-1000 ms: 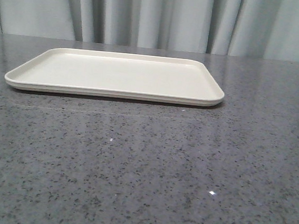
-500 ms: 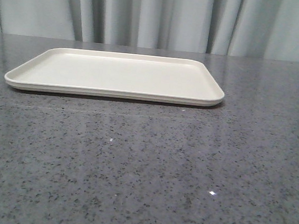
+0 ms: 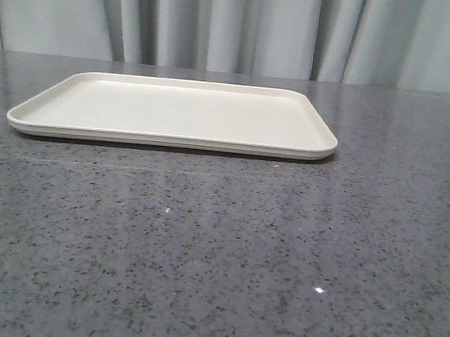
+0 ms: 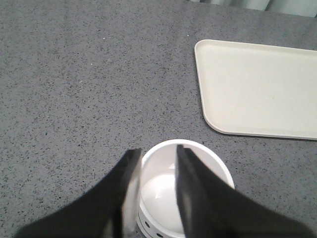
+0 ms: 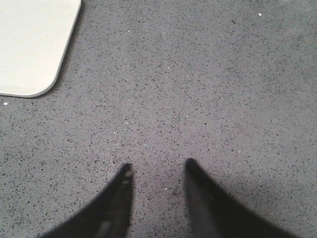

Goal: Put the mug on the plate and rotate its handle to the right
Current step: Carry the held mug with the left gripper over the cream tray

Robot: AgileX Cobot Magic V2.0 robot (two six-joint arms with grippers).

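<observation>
Left end effector (image 4: 156,161): two matte black fingers (image 4: 190,188), broad at the base and tapering to narrow, blunt tips; pale grey-white strip along the inner face of one finger. Right end effector (image 5: 157,171): two matte black fingers (image 5: 200,198) of the same tapered, curved form, with a faint pale mark near one tip. Arms, cables, screws out of view.
</observation>
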